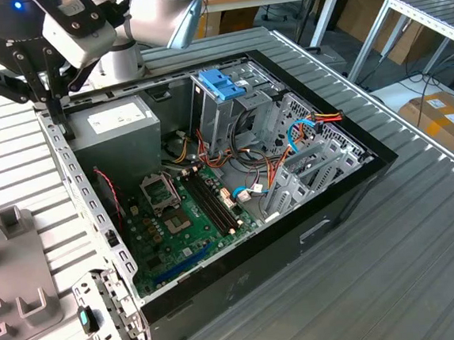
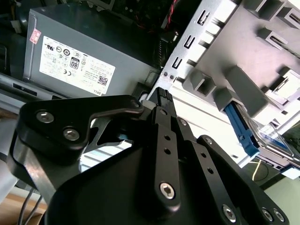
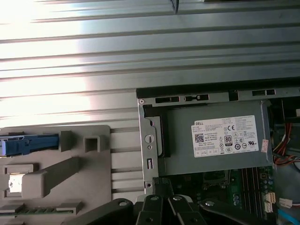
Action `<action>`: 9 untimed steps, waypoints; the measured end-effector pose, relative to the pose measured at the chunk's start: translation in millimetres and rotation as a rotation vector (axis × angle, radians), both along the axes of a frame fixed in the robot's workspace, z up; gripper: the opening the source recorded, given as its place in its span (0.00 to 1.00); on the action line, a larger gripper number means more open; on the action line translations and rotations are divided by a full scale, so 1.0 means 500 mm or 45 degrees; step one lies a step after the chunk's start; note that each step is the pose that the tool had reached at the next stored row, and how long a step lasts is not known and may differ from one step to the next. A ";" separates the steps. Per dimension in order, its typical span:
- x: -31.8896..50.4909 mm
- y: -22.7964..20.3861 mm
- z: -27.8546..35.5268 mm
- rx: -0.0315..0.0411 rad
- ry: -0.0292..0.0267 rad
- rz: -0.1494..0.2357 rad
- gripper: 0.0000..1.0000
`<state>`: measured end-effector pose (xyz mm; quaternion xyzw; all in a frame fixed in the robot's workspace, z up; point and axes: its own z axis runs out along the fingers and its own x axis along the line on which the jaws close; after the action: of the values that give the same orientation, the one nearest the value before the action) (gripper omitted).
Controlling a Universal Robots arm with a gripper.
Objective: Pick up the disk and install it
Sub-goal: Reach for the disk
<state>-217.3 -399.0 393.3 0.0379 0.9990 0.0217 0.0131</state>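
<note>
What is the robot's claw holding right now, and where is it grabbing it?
Nothing. The claw is shut and empty near the power supply; the disk sits in its grey holder.

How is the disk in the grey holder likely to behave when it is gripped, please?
The disk looks a rigid metal slab, so probably stiff and unlikely to roll. Its blue plastic rails may flex or slip slightly.
</note>
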 end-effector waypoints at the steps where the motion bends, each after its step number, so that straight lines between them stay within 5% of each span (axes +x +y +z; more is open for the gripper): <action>1: 0.000 0.0000 0.000 -0.0001 0.0000 0.000 0.11; 9: -0.005 0.0000 0.000 0.0000 0.0000 0.000 0.11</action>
<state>-219.7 -398.9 393.3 0.0379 0.9990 0.0217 0.0131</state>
